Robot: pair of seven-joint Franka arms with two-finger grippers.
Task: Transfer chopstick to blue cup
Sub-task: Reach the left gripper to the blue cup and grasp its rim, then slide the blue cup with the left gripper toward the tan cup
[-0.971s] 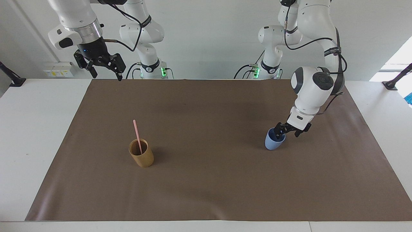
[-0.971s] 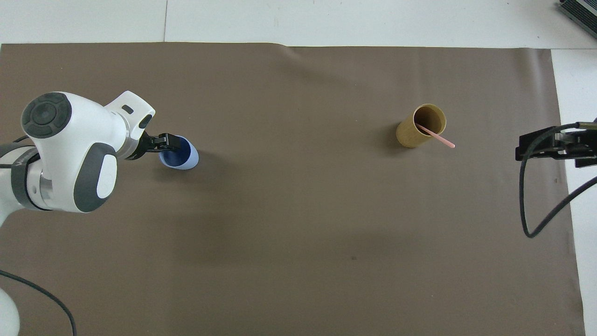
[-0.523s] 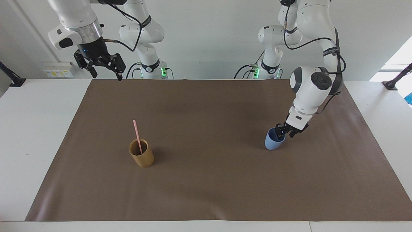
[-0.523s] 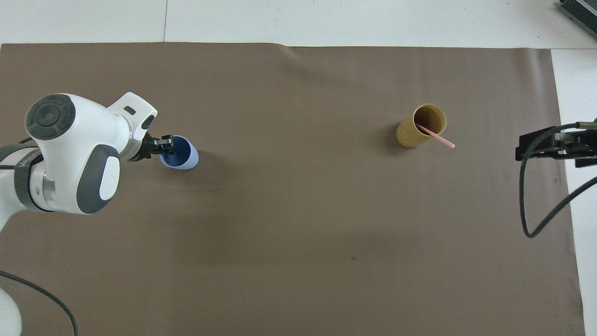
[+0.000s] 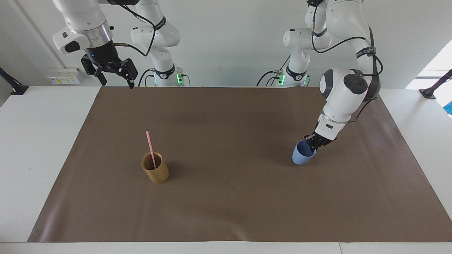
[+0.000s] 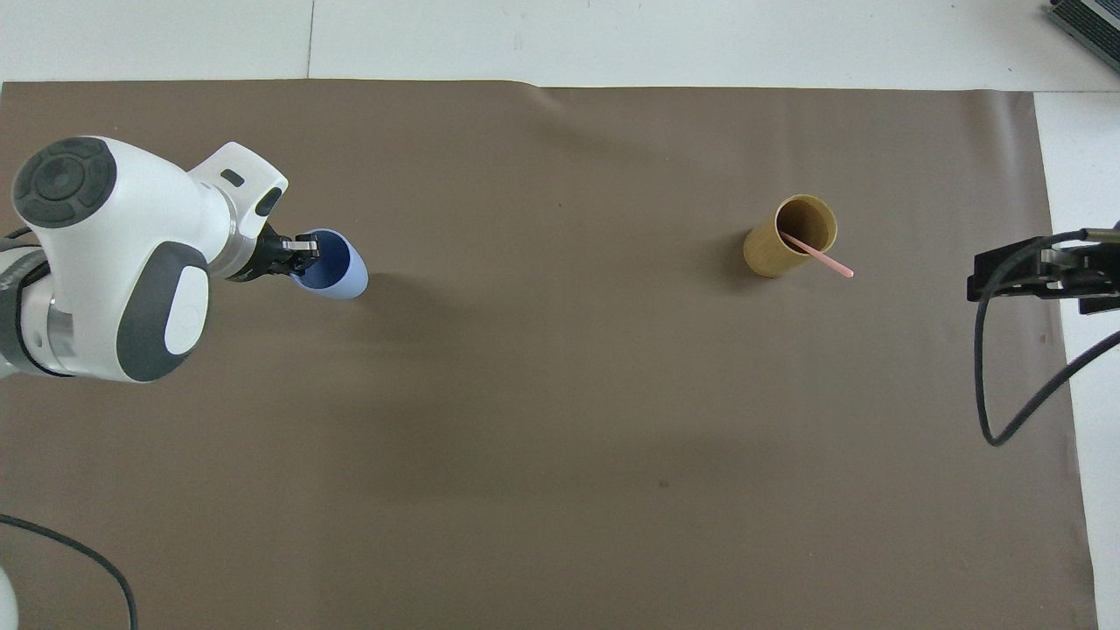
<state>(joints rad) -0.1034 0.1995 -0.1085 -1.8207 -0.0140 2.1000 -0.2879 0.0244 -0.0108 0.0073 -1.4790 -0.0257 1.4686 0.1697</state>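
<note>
The light-blue cup (image 5: 302, 156) (image 6: 341, 273) is held just above the brown mat toward the left arm's end of the table, and it leans over. My left gripper (image 5: 313, 145) (image 6: 306, 253) is shut on the cup's rim, one finger inside and one outside. A pale pink chopstick (image 5: 150, 144) (image 6: 818, 255) stands slanted in a tan cylindrical cup (image 5: 156, 171) (image 6: 774, 245) toward the right arm's end. My right gripper (image 5: 118, 83) (image 6: 984, 278) hangs open and empty over the mat's right edge, where the arm waits.
A brown mat (image 5: 226, 204) covers most of the white table (image 5: 39, 141). A black cable (image 6: 1006, 385) loops down from the right wrist. Between the two cups lies bare mat.
My left gripper closed on the blue cup's rim. The cup tipped and shifted slightly away from the robots. The right arm and the chopstick stayed still.
</note>
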